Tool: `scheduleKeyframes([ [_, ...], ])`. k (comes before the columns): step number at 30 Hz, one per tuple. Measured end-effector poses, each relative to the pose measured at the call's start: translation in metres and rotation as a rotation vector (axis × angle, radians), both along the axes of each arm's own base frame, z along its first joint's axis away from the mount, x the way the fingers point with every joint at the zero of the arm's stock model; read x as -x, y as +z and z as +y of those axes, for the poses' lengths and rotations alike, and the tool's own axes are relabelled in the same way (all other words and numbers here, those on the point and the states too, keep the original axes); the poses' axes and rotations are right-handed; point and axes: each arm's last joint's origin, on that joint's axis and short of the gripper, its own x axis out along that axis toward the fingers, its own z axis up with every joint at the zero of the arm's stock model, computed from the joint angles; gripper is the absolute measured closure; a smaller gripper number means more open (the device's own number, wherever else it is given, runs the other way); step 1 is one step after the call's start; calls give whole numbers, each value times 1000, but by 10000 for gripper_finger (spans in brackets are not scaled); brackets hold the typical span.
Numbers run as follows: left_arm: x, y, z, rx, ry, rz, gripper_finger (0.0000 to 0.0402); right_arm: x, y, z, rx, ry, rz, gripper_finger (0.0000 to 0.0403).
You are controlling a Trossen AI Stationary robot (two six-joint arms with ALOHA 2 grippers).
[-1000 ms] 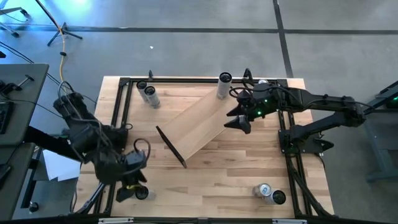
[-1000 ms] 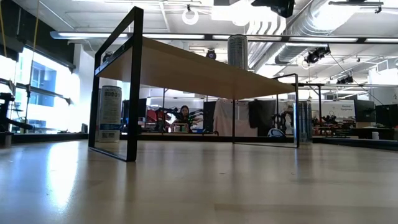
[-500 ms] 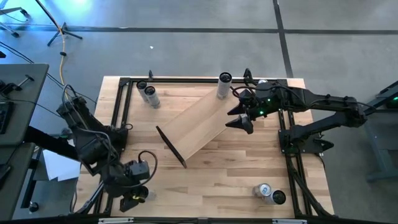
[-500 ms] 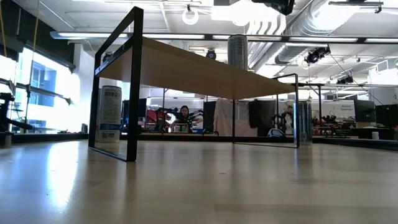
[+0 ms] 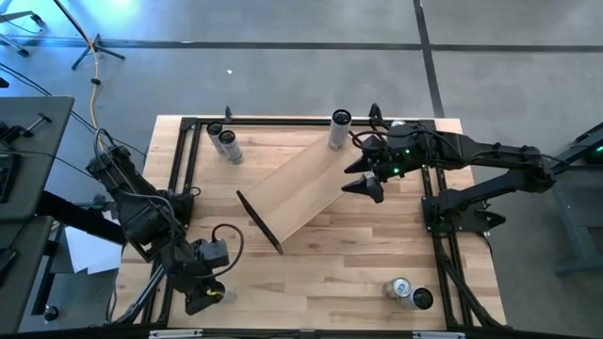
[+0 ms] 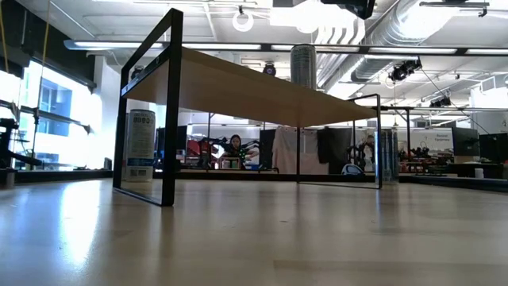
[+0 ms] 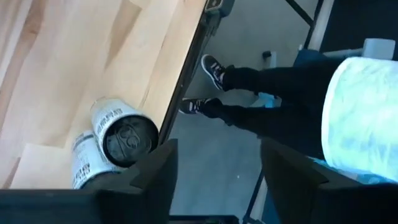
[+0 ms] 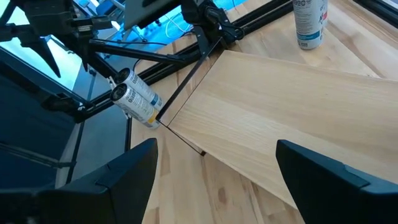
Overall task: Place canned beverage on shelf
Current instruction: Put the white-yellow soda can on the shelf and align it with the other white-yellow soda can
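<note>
Pale wood shelf (image 5: pixel 300 193): lies slantwise across the middle of the butcher-block tabletop (image 5: pixel 358 273), running from 7 o'clock to 1 o'clock in the high view, a can standing on its board. Stock of cans: one upright can (image 5: pixel 338 130) on the shelf's 1 o'clock end; a pair of cans (image 5: pixel 227 146) at 11 o'clock; a second pair (image 5: pixel 402 288) at 5 o'clock near the table edge; and two upright cans (image 8: pixel 138 101) close by the left gripper. That last pair rests on the tabletop. Left gripper (image 5: pixel 203 301): at the table's 7 o'clock corner, its fingers (image 7: pixel 152 177) apart with only floor and a person's legs (image 7: pixel 249 106) showing between them, so it carries nothing. Right gripper (image 5: pixel 363 185): parked above the shelf's 2 o'clock end, jaws wide and empty. The step in hand looks like securing a can with the left gripper. To do it well, you should square the jaws across the can's round body, close at mid-height, and confirm the hold in the wrist view before lifting. Carry it upright and approach the board from its 7 o'clock end, clear of the black bracket.
</note>
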Motion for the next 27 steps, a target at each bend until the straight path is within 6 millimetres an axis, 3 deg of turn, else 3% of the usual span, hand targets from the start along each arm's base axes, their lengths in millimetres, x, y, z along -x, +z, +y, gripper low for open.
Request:
scheduleKeyframes([
  [6,2,-3,4,-65,14,14,85,0,0,0,0,0,0,91],
  [10,1,-3,5,-60,52,15,50,0,0,-1,9,-15,0,91],
  [22,2,-2,6,-23,83,50,48,0,0,-1,27,-7,-2,91],
  [27,-1,-4,8,17,196,122,48,0,0,-1,43,1,-4,91],
])
